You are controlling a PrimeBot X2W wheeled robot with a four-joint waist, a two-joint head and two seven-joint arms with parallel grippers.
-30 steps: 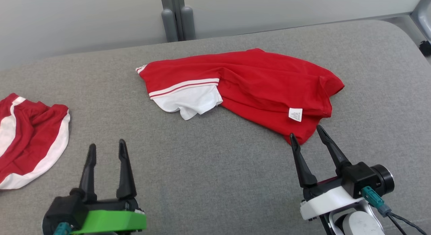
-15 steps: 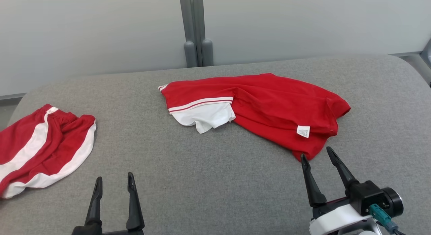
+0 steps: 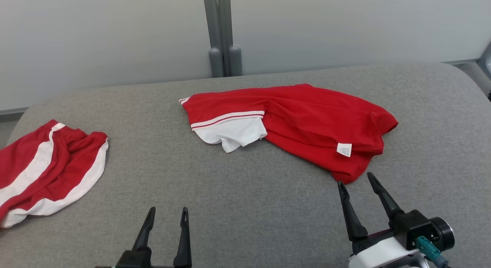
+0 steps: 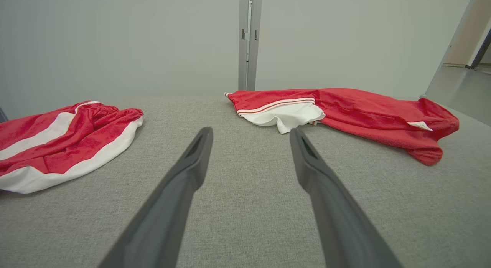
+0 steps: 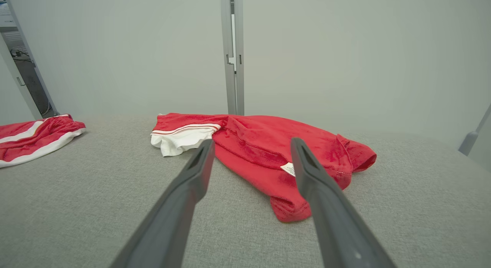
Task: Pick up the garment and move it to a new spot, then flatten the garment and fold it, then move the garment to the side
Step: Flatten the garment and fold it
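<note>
The garment (image 3: 307, 122) is a crumpled red piece with a white, red-striped section at its left end and a small white label near its front right. It lies in the middle of the grey padded surface (image 3: 245, 206), and the wrist views show it too (image 4: 364, 110) (image 5: 261, 149). My right gripper (image 3: 355, 179) (image 5: 252, 141) is open, its tips just short of the garment's near right corner and not touching it. Near the front edge, left of centre, my left gripper (image 3: 168, 210) (image 4: 250, 130) is open over bare fabric, well short of the garment.
A second red and white garment (image 3: 46, 168) (image 4: 65, 133) (image 5: 34, 135) lies bunched at the surface's left edge. A pale wall with a grey vertical post (image 3: 222, 49) stands behind the surface. The surface's rounded right edge is at the far right.
The head camera tilted up, shifting the whole picture down. My left gripper has moved right, toward the centre. The right gripper and both garments have kept their places.
</note>
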